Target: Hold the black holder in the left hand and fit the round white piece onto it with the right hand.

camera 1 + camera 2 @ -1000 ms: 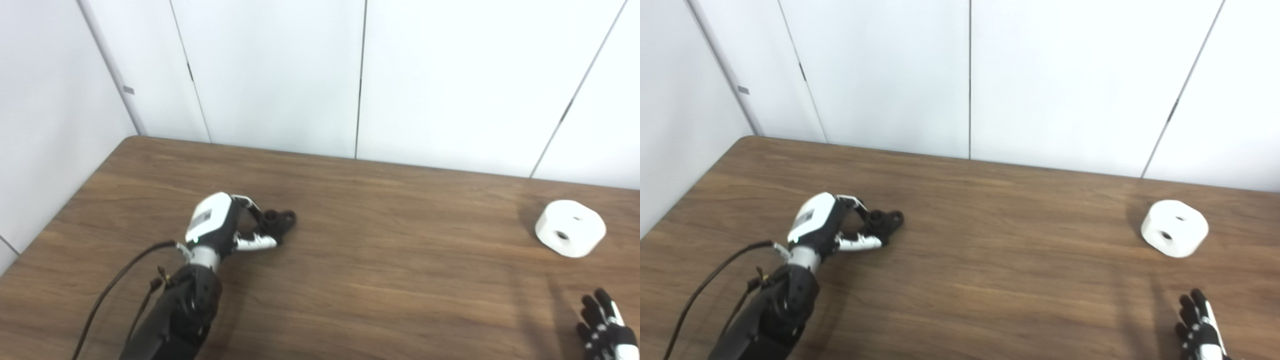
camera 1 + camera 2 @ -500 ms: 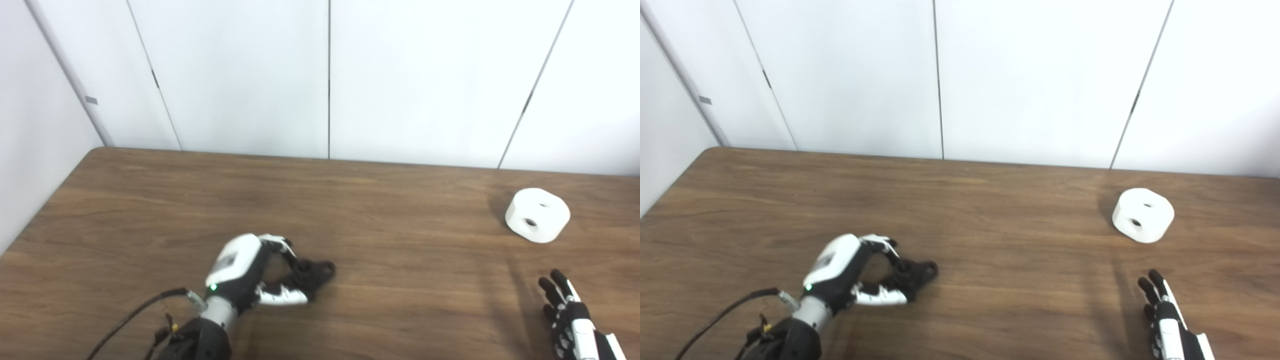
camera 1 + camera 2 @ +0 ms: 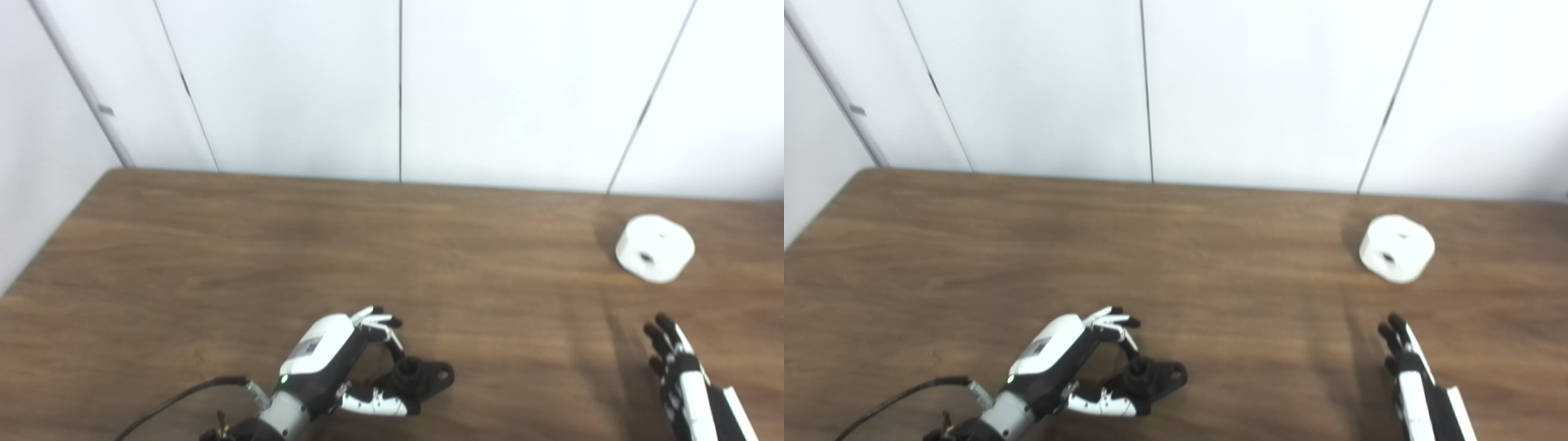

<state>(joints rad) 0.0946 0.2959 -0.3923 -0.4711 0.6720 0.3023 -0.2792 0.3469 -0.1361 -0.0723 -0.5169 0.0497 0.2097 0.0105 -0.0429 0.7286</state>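
Note:
A small black holder point(image 3: 422, 375) with a round socket sits near the front of the wooden table point(image 3: 245, 245), pinched between the fingers and thumb of my left hand point(image 3: 343, 367). The same holder point(image 3: 1154, 376) and left hand point(image 3: 1072, 367) show in the right eye view. Far off at the back right lies the round white piece point(image 3: 655, 247) with two dark holes, untouched. My right hand point(image 3: 680, 373) is at the front right with its fingers stretched out and apart, holding nothing, well short of the white piece point(image 3: 1396, 247).
White wall panels point(image 3: 398, 86) rise straight behind the table's far edge. A black cable point(image 3: 177, 401) trails from my left wrist. The table's left edge runs diagonally at the left.
The camera has shifted. My left hand has drawn the black holder toward the front and to the right. My right hand has come a little further in, toward the white piece.

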